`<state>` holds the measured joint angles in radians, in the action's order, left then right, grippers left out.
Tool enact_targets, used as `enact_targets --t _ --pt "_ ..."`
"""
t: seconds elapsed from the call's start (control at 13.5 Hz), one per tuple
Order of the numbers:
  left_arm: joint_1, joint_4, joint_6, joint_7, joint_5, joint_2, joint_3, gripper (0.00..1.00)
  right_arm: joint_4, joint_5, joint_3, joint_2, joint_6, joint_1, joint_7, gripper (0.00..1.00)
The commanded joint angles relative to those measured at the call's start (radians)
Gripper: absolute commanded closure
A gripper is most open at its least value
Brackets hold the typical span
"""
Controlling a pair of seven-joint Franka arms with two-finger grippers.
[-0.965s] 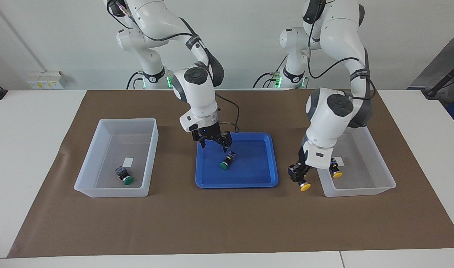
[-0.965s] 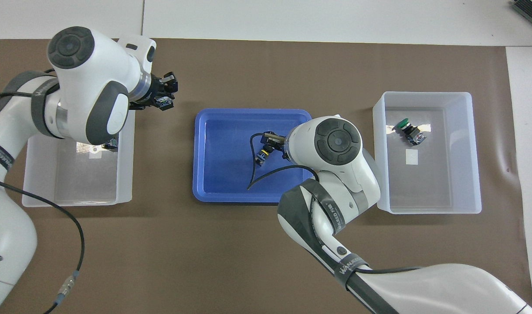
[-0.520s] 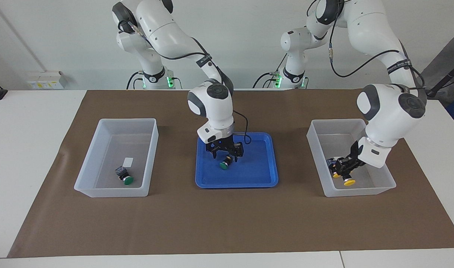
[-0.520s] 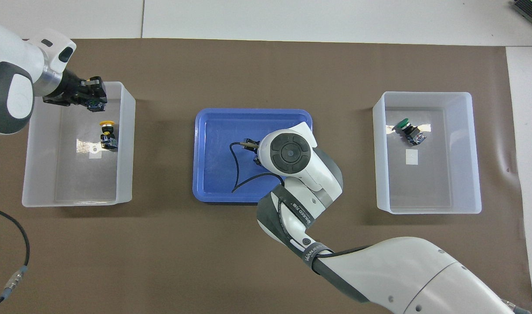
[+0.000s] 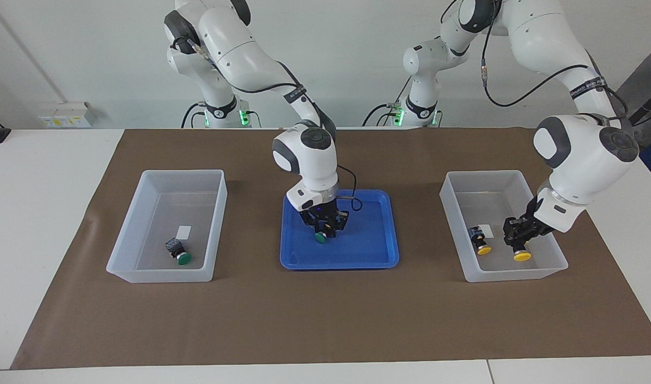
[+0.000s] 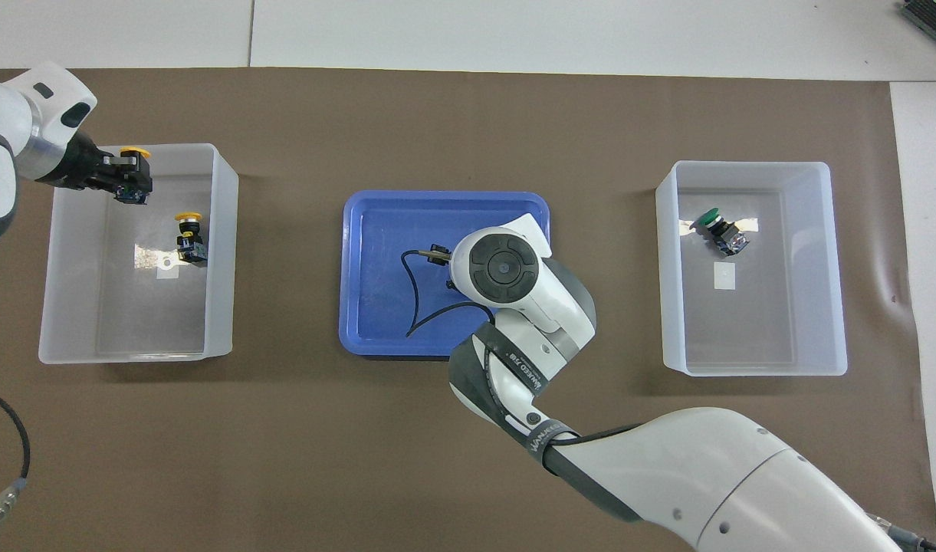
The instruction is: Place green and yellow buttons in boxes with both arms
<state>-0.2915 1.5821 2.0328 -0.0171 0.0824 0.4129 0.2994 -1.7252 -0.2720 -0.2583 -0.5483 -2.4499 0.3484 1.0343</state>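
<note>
Now the right gripper point(image 5: 323, 230) is down in the blue tray point(image 5: 378, 256), its fingers closing around the body of a green button point(image 5: 320, 237) whose cap shows just below them, while the left gripper point(image 5: 519, 238) hangs inside the box point(image 5: 466, 274) at the left arm's end, clamped on a yellow button point(image 5: 521, 256) beside a second yellow button point(image 5: 481, 242) lying on that box's floor. A second ago the right gripper's fingers stood apart above the green button, and the left gripper carried its yellow button outside the box. The other green button point(image 5: 179, 253) lies unmoved in the box point(image 5: 144, 274) at the right arm's end.
</note>
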Motion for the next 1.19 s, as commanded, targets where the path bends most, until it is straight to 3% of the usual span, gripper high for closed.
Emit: enact_targets --t 0.0,0.3,0.67,1.11 --pt "-0.049 0.223 0.136 0.016 0.017 -0.101 0.0 1.0 0.021 -0.032 -0.004 0.019 0.029 -0.025 0.026 1.0" --pt "-0.09 0.36 0.282 0.016 0.017 -0.132 0.001 1.0 0.019 -0.026 -0.006 0.151 0.138 -0.135 -0.066 1.0" --pt "-0.095 0.432 0.364 0.002 0.014 -0.137 0.001 1.0 -0.014 -0.019 -0.004 0.316 0.351 -0.348 -0.535 1.0" --pt "-0.092 0.458 0.477 -0.033 0.014 -0.098 0.001 1.0 -0.267 0.08 -0.006 0.459 0.35 -0.564 -0.968 1.0"
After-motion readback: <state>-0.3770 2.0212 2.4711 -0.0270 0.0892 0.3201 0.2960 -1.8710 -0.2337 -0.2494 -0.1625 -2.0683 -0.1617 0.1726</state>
